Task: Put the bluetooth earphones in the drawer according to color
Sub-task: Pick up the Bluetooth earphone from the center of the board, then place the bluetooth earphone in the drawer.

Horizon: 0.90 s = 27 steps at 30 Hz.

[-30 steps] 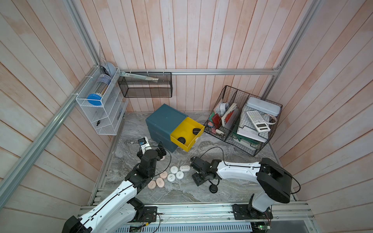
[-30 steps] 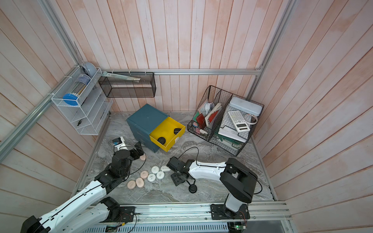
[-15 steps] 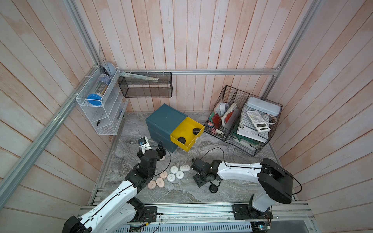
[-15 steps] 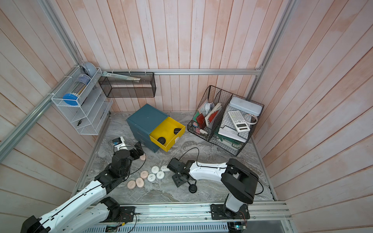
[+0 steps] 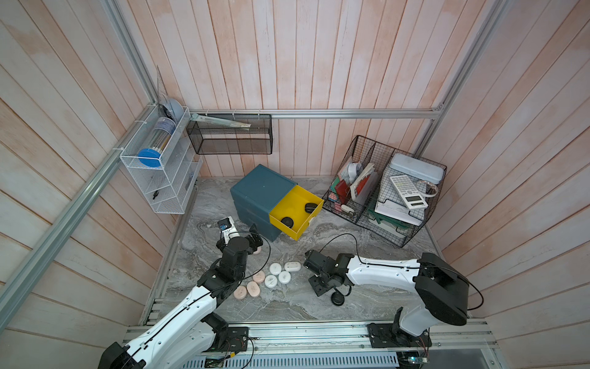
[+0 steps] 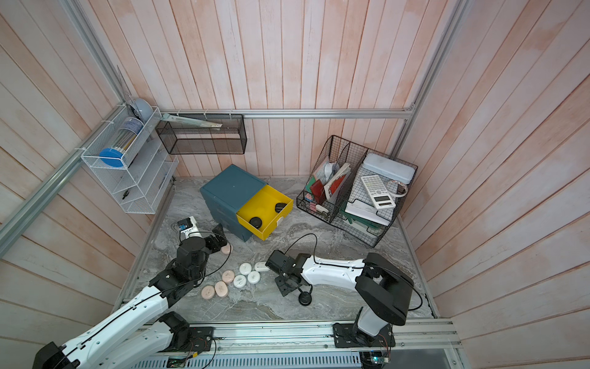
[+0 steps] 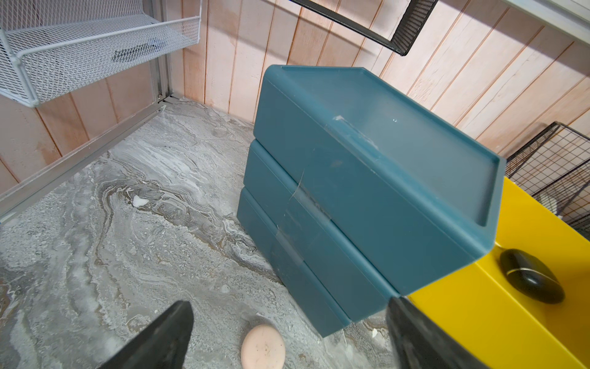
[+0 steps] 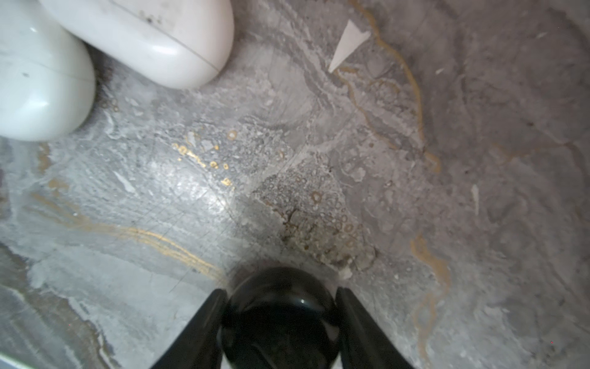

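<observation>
Black, glossy and light, the earphone case (image 8: 279, 322) slips easily; right pincer (image 8: 281, 292) clamps its rounded sides, left pincer (image 7: 289, 305) gapes.

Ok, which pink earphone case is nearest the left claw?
The lone pink case by the teal cabinet, right at the open left claw; the other three pink cases lie grouped beside the white ones.
</observation>
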Available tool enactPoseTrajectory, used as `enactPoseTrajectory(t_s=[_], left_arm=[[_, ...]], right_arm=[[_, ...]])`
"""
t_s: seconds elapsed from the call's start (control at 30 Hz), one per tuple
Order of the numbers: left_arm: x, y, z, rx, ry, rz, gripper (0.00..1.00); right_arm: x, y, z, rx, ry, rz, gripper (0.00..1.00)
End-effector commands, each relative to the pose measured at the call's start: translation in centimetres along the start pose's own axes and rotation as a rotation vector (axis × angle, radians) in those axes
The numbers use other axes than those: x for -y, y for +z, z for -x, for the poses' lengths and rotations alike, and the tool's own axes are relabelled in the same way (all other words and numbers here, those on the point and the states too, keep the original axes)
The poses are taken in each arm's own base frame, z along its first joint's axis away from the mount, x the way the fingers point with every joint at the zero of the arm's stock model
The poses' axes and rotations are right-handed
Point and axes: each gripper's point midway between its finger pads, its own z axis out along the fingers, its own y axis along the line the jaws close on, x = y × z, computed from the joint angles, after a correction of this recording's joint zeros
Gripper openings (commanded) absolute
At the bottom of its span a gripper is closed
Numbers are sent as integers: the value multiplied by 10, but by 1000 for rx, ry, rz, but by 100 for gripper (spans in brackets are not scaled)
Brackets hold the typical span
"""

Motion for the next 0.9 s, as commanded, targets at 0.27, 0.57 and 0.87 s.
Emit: enactPoseTrajectory(t_s=[0.27,0.57,0.87], left_arm=[[-6,-7,8,55,-37,-8,100],[-10,-11,11,74,-46,-3,100],[-9,-10,10,72,-47,-5,100]], right_arm=[[-50,-90,55,263,-47,289,42],[-70,-196,116,593,-95,480,42],[-14,-238,192,731,-11,366,41]])
